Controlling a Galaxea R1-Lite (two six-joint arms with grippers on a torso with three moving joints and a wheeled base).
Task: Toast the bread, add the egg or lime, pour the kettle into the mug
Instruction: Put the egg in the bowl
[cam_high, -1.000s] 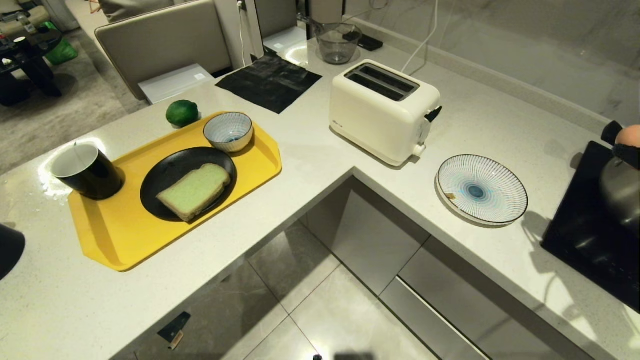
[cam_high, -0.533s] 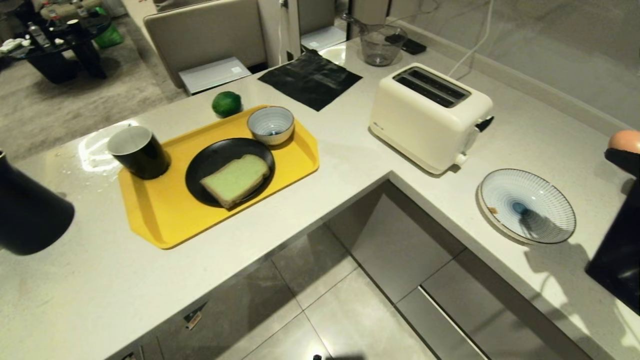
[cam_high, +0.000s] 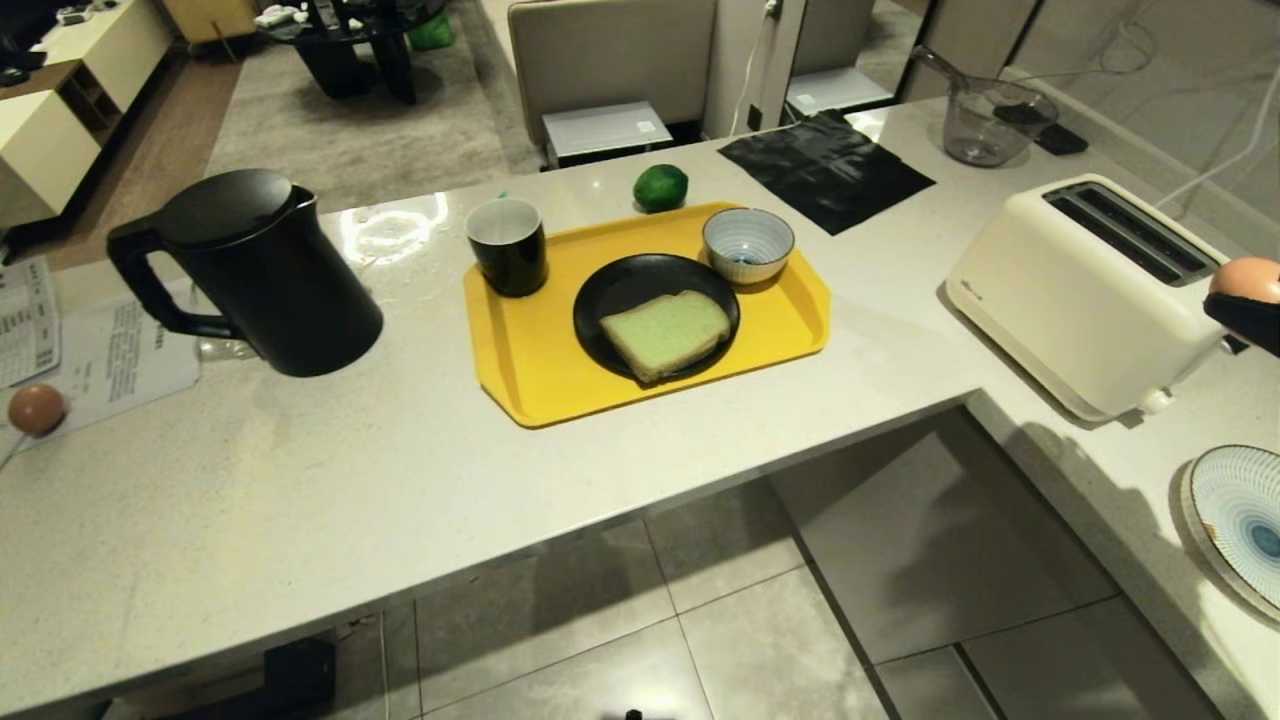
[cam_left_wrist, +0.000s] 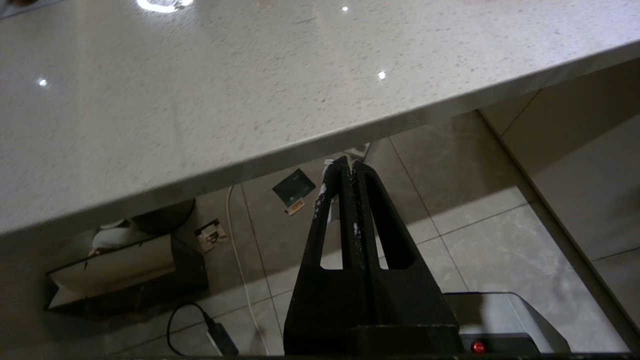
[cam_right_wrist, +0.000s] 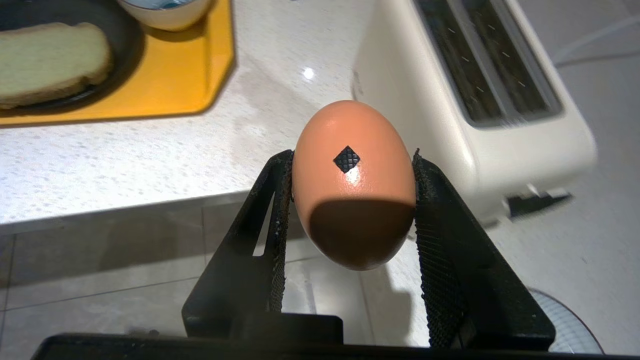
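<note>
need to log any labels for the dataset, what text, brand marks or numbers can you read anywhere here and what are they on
No text here can be read.
Toaster: small grey brand mark low on its side, too small to read.
Printed sheets beside the kettle: lines of print, too blurred to read.
Egg between the right gripper's fingers: a black diamond patch, no letters.
Mug, bowl, tray: no lettering visible.

yellow tray (cam_high: 520, 370), white toaster (cam_high: 1070, 290), striped bowl (cam_high: 747, 243)

A pale L-shaped counter (cam_high: 400, 480) is seen. On it are set a kettle (cam_high: 250, 275), a yellow tray (cam_high: 530, 370), a lime (cam_high: 661, 187) at the far edge, and a toaster (cam_high: 1085, 290) on the right wing.
</note>
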